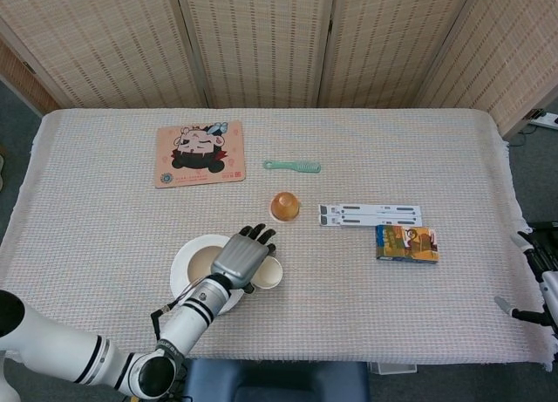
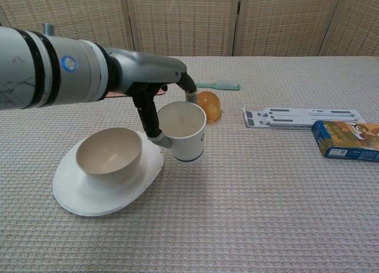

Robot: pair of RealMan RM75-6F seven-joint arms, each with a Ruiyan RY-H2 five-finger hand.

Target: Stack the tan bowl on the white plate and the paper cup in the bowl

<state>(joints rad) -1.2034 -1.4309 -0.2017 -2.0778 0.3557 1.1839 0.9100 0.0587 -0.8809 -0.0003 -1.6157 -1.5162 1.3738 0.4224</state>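
Observation:
The tan bowl sits upright on the white plate, near the table's front left; both show in the head view too, bowl on plate. My left hand holds the paper cup by its rim, lifted off the cloth and tilted slightly, just right of the bowl. In the head view the left hand covers part of the cup. Part of my right hand shows at the far right edge, off the table; its fingers are too small to read.
An orange dome-shaped object lies just behind the cup. A green comb, a cartoon mat, a white folded stand and a blue box lie further back and right. Woven screens close off the back.

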